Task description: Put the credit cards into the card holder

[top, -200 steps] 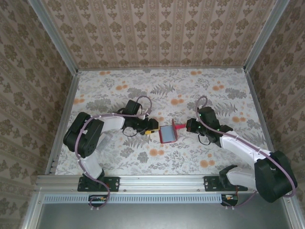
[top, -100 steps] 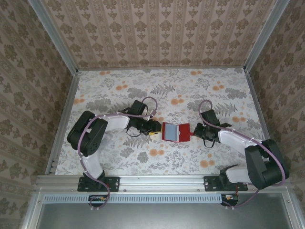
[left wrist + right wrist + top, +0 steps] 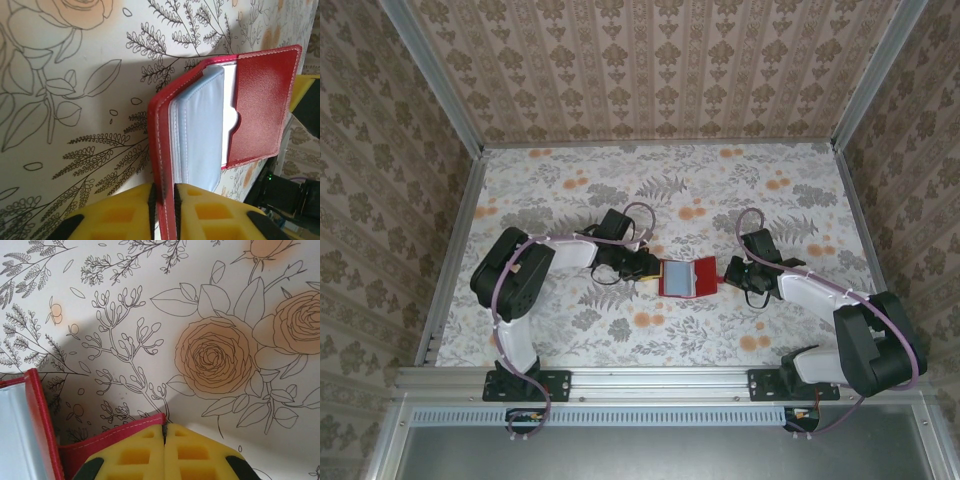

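Left fingers point(image 3: 116, 218) have closed onto the card holder's point(image 3: 265, 100) red edge.

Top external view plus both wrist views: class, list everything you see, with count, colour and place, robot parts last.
card holder: one, red with pale blue pockets, open, mid-table between the grippers
table: one, white floral with orange, under everything
walls: three, beige patterned, around the table
left gripper: one, yellow pads, shut on the card holder's left edge
right gripper: one, yellow pads, shut on the red strap of its right flap
arms: two, black and white, near edge
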Available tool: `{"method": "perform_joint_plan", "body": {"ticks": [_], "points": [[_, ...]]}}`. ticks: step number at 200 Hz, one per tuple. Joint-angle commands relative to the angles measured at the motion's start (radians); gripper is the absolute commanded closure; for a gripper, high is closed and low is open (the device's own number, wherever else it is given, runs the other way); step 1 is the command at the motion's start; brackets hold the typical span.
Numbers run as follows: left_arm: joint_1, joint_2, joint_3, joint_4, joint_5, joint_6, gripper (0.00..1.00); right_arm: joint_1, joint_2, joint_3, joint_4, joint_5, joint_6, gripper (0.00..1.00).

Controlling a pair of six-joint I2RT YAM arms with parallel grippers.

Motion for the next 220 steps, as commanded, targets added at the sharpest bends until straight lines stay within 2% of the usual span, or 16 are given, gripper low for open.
{"method": "perform_joint_plan", "body": {"ticks": [1,35,58,105,129,150,165,183,220], "points": [[-0.002,-0.011,0.011,0.018,0.023,0.0,0.8,-0.002,0.005,0.011,0.009,-0.026,-0.018,0.94],[0.0,-0.015,0.005,0.017,0.022,-0.001,0.65,-0.001,0.009,0.001,0.026,-0.023,-0.03,0.94],[0.0,-0.002,-0.007,0.037,0.002,-0.016,0.64,-0.004,0.027,-0.011,0.058,-0.015,-0.055,0.94],[-0.006,0.016,0.001,0.06,0.013,-0.031,0.76,-0.007,0.052,-0.029,0.125,-0.071,-0.074,0.93],[-0.007,0.008,0.01,0.055,0.023,-0.033,0.85,-0.007,0.055,-0.023,0.129,-0.089,-0.078,0.92],[-0.009,-0.016,0.009,0.057,0.017,-0.035,1.0,-0.008,0.042,-0.012,0.115,-0.094,-0.099,0.83],[-0.01,-0.032,0.008,0.052,0.018,-0.041,1.0,-0.007,0.011,-0.012,0.088,-0.059,-0.108,0.74],[-0.012,-0.062,-0.008,0.06,0.012,-0.053,1.0,-0.007,-0.044,-0.005,0.051,-0.037,-0.106,0.58],[-0.014,-0.085,-0.016,0.052,0.011,-0.074,1.0,0.002,-0.19,-0.007,0.029,-0.091,-0.111,0.41]]}}
